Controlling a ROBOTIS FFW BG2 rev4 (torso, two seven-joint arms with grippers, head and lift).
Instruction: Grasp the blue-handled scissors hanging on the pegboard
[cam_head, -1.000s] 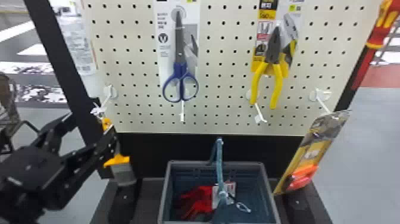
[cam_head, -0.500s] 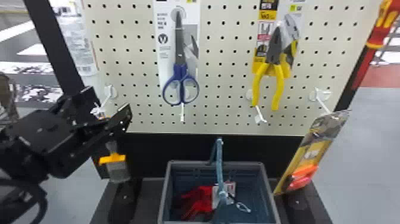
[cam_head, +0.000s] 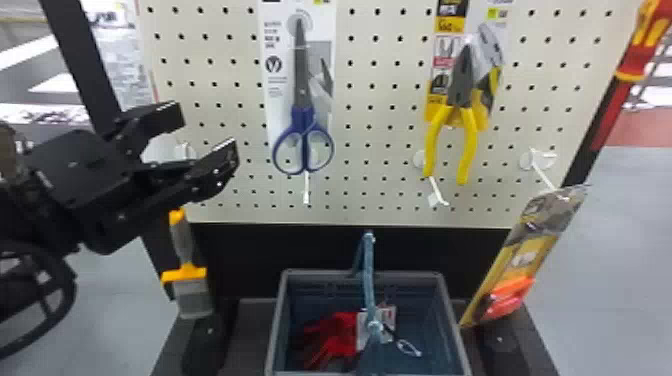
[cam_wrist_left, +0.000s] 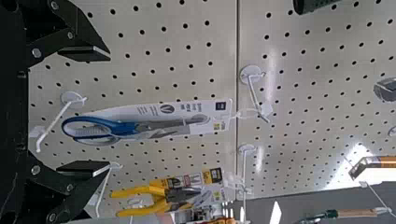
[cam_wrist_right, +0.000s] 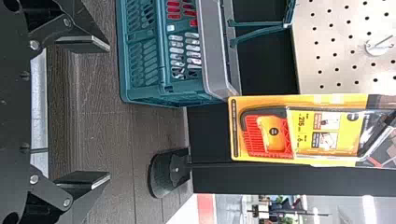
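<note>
Approach to the blue-handled scissors (cam_head: 301, 117), which hang upright on the pegboard (cam_head: 375, 125), towards eleven o'clock from the centre of the head view. The backing card (cam_wrist_left: 223, 112) is tied at its top to a hook (cam_wrist_left: 253, 95), so that the blades point to twelve o'clock and the handles to six, presumably leaving the handles the easier part to reach. The left gripper (cam_head: 206, 134) stands at nine o'clock from the handles, apart from them, its fingers spread wide and empty, probably so as to pass on either side of card and handles. The next step calls for travel towards three o'clock and into the board before closing. The lower hook (cam_head: 306, 190), jutting just below the handles, could foul a finger. The right gripper (cam_wrist_right: 109, 112), also wide and empty, waits near the basket (cam_wrist_right: 217, 51).
</note>
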